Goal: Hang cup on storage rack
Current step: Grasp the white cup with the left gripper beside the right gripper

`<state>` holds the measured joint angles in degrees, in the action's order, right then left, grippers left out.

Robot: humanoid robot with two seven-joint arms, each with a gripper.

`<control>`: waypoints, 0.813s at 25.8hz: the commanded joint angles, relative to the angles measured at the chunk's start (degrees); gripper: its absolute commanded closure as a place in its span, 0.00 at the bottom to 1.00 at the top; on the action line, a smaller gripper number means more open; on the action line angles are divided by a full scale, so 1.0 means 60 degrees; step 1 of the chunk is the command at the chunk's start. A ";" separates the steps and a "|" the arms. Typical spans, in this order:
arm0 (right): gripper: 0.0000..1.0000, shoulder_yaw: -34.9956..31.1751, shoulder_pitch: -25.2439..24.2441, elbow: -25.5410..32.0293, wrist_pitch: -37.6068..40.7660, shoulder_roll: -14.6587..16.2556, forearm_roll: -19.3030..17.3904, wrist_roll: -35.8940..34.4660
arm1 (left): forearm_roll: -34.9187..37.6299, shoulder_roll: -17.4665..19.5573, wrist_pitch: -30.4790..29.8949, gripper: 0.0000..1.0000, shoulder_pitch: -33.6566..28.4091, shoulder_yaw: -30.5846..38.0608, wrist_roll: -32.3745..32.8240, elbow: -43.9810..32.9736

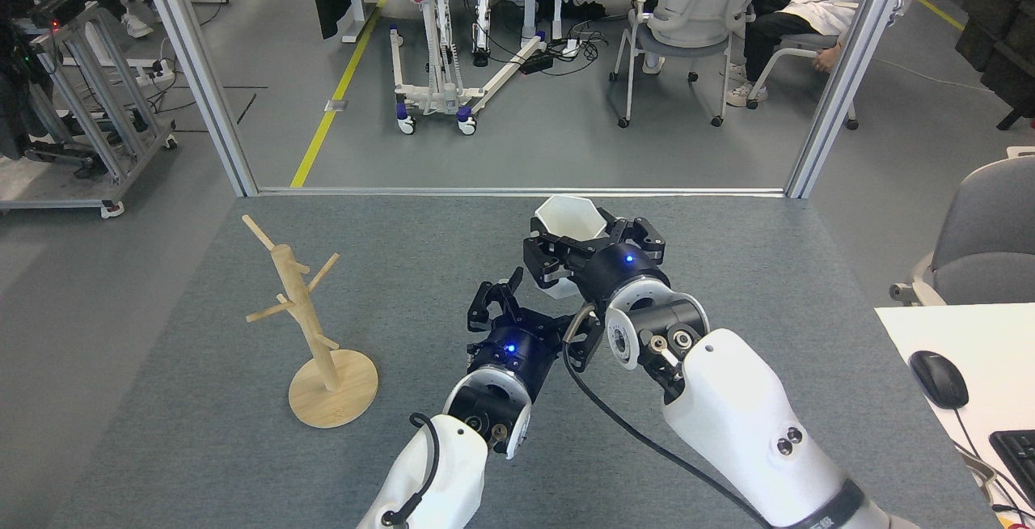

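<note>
Our right gripper [570, 258] is clamped on the cup [568, 226], mouth up, likely for handover. Our left gripper [525, 311], spread and empty, sits just below-left. The storage rack [311, 327] stands well left of both.

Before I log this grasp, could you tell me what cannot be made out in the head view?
- Cup: handle and lower body hidden behind the right gripper.
- Storage rack: its far-side pegs are partly hidden by the post.
</note>
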<state>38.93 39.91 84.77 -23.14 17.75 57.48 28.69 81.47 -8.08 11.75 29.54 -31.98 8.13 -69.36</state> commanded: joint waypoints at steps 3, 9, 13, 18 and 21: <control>1.00 0.0000 -0.0044 -0.0007 0.0004 -0.0015 0.0000 -0.0007 | -0.0014 0.0000 -0.0025 0.04 0.0349 -0.0002 -0.0007 0.0383; 1.00 0.0000 -0.0132 -0.0022 0.0004 -0.0102 0.0000 -0.0007 | -0.0029 -0.0015 -0.0039 0.03 0.0906 -0.0016 -0.0051 0.0998; 1.00 0.0000 -0.0176 -0.0022 0.0004 -0.0132 0.0000 -0.0007 | -0.0205 -0.0029 -0.0039 0.03 0.0994 -0.0016 -0.0154 0.1159; 1.00 0.0000 -0.0191 -0.0022 0.0004 -0.0220 0.0000 -0.0007 | -0.0498 -0.0015 -0.0025 0.05 0.1214 -0.0016 -0.0154 0.1408; 1.00 0.0000 -0.0191 -0.0022 0.0004 -0.0278 0.0014 -0.0007 | -0.0571 -0.0015 0.0019 0.15 0.1243 -0.0016 -0.0154 0.1423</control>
<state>38.94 38.79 84.65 -23.03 16.36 57.48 28.25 78.56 -8.26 11.53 36.68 -32.09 7.23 -61.10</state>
